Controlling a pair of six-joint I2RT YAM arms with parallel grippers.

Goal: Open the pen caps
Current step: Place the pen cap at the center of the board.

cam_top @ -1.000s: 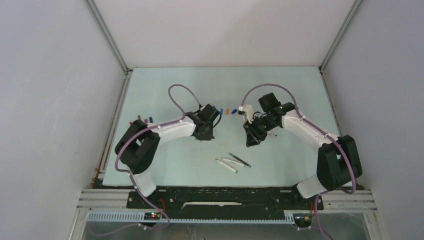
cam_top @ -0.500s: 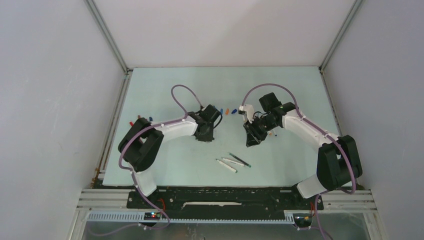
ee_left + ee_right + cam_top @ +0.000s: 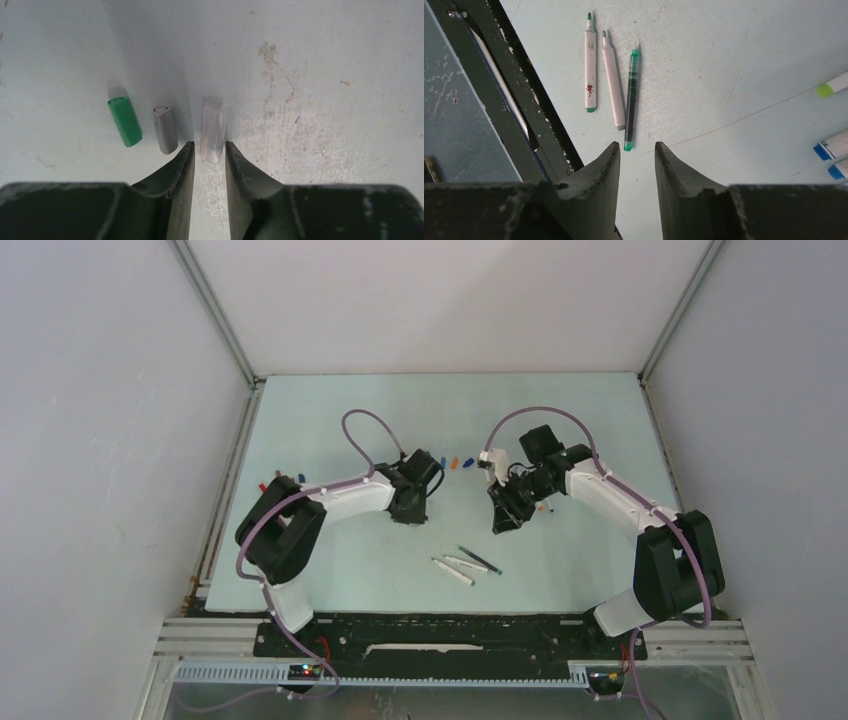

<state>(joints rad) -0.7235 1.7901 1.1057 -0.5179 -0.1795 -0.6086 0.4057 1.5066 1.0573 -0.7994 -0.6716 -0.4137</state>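
Narrowly parted jaws are shown on the left gripper (image 3: 209,146), with nothing clamped. A clear cap (image 3: 213,125) is laid flat on the surface (image 3: 325,75), its near end just between the tips. A grey cap (image 3: 165,129) and a green cap (image 3: 125,121) are laid beside it. The right gripper (image 3: 636,147) is likewise held slightly open and empty, with three pens (image 3: 613,80) seen ahead.

From above, the caps (image 3: 455,462) beside the left arm (image 3: 340,498) reach you only as coloured specks (shape unreadable); more specks at the desk (image 3: 450,410) edge sit half behind that arm. The right wrist view cuts three pens (image 3: 831,148) at its right edge, leaving lime and blue ends. Whether the clear cap (image 3: 213,131) touches the left fingers (image 3: 182,165), you cannot tell.
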